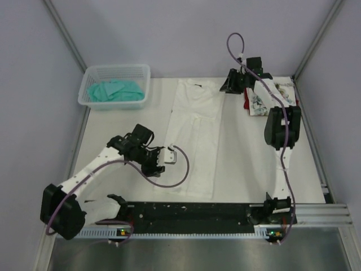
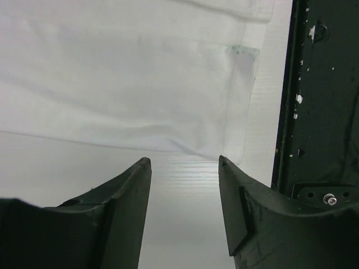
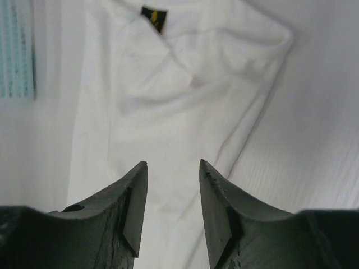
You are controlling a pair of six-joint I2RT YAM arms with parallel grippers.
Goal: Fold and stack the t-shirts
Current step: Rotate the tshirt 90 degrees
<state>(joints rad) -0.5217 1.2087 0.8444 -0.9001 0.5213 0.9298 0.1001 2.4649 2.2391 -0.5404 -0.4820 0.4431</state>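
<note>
In the top view, the white shirt (image 1: pixel 194 138) is laid flat in the middle of the table (image 1: pixel 242 152) as a long narrow strip. It reaches from the upper centre of the frame almost down to the black rail (image 1: pixel 192 212) along the bottom. A small dark label (image 3: pixel 154 17) is seen at its collar in the right wrist view.

The left gripper (image 1: pixel 168 157) is placed just beside the strip's left edge, in the lower left-centre of the frame. In the left wrist view the left gripper (image 2: pixel 184 161) is seen with its fingers apart and only bare table between them. The shirt's edge (image 2: pixel 129 84) lies just beyond the tips.

The right gripper (image 1: pixel 228 86) is held near the strip's upper right corner. In its own view the right gripper (image 3: pixel 173 163) is spread over the white cloth (image 3: pixel 168 112), and nothing is clamped.

At the upper right, a folded rose-print shirt (image 1: pixel 265 97) is stacked on a red shirt (image 1: pixel 247 105), of which only a sliver is shown. At the upper left, a basket (image 1: pixel 90 76) is filled with teal cloth (image 1: pixel 115 90).
</note>
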